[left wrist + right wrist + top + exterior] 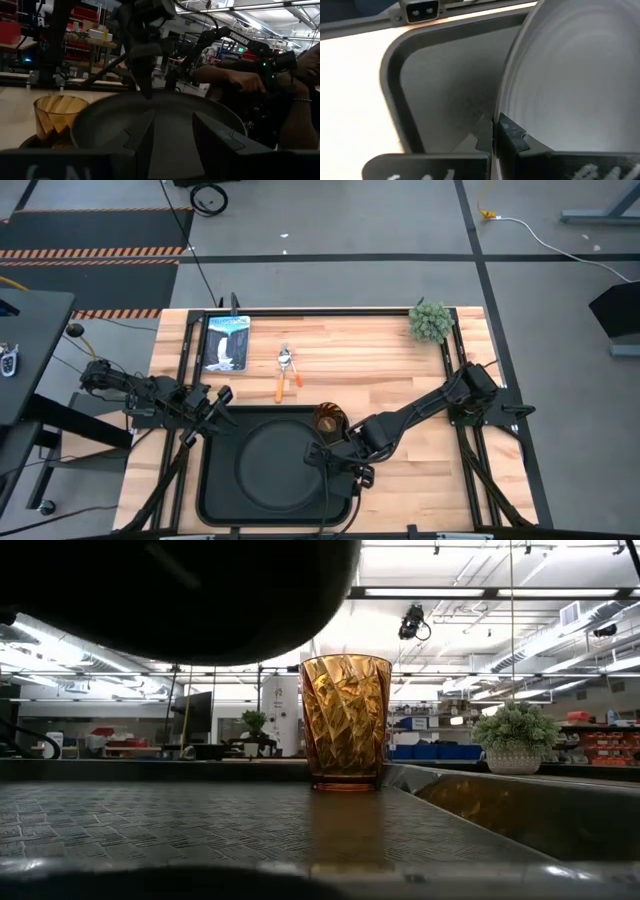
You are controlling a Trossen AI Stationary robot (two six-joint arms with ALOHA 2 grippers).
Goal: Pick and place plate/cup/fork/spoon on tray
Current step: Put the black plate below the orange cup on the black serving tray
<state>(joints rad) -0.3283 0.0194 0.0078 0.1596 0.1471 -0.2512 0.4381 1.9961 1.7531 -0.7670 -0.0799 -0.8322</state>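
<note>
The round black plate (272,465) is over the large black tray (205,480); the low view shows it (180,590) raised above the tray floor. My right gripper (338,465) is shut on its right rim. The amber cup (328,420) stands upright on its base in the tray's far right corner, also in the low view (345,720). My left gripper (205,415) is open and empty at the tray's far left corner, facing the plate (170,115). A fork and spoon (285,372) with orange handles lie on the table beyond the tray. My right gripper pinches the plate's rim (502,100) on its right side between its two fingers, one finger (515,137) on the plate's inner face and the other on the outer face. It comes slanting from the table's right. The plate is tilted, its near side clear of the tray floor.
A picture card (225,342) lies at the table's far left and a small potted plant (432,322) stands at the far right. A person's arm (250,80) shows beyond the table in the left wrist view. Bare wood lies right of the tray.
</note>
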